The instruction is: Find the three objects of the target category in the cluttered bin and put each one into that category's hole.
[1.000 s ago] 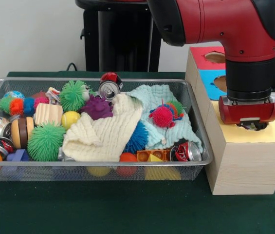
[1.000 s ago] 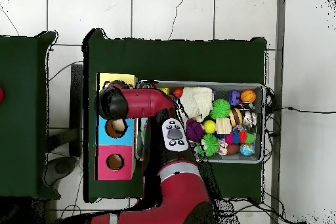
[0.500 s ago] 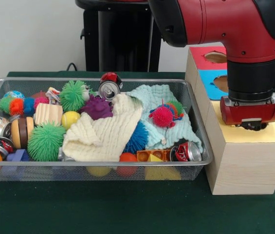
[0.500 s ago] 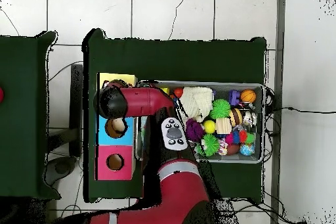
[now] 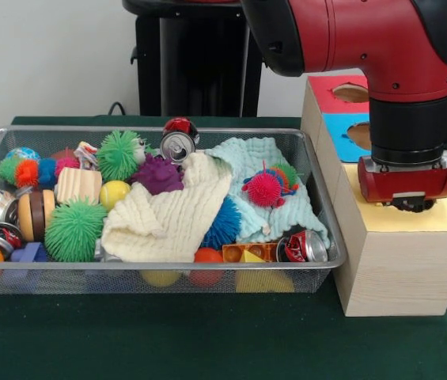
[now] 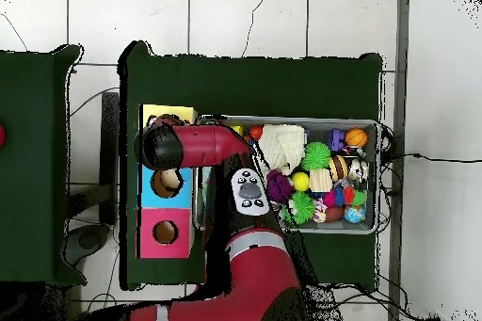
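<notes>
The tool point(image 5: 410, 204) hangs low over the yellow top of the wooden box point(image 5: 401, 261); only its dark tips show under the red wrist, so I cannot tell if it is spread or pressed together, or if it carries something. The target category is not clear. If it is cans, one can point(image 5: 305, 246) lies at the basket's point(image 5: 330, 257) near right corner, and another can point(image 5: 177, 145) leans at the back. They are probably light, thin and slippery, so gripping across the round body seems best. The front view shows the clutter clearly; the overhead view shows the pink hole point(image 6: 165, 232) and blue hole point(image 6: 167, 184), while the arm point(image 6: 198, 146) hides the yellow section.
</notes>
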{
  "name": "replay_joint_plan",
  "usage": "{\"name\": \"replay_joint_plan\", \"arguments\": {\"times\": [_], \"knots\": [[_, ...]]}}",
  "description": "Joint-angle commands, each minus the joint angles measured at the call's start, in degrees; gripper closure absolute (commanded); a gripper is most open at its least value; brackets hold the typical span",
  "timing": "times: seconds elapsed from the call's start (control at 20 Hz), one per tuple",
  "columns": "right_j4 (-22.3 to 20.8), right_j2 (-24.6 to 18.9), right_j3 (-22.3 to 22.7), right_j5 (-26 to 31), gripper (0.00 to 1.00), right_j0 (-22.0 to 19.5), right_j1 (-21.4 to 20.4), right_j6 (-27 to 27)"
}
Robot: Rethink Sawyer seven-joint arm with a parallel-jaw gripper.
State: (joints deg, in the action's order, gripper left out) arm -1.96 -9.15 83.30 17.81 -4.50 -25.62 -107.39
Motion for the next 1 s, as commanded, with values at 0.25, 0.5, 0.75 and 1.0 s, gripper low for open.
{"name": "replay_joint_plan", "arguments": {"times": [0.25, 0.5, 0.75, 1.0], "knots": [[-5.2, -4.3, 6.0, -1.9, 1.0, -4.0, 6.3, 0.0], [-4.9, -6.4, 11.0, 1.5, 1.0, -6.4, -0.8, 1.4], [-4.6, -6.0, 10.5, 3.9, 1.0, -6.3, -2.6, 1.3], [-4.5, -5.6, 10.4, 5.3, 1.0, -5.9, -3.2, 1.2]]}}
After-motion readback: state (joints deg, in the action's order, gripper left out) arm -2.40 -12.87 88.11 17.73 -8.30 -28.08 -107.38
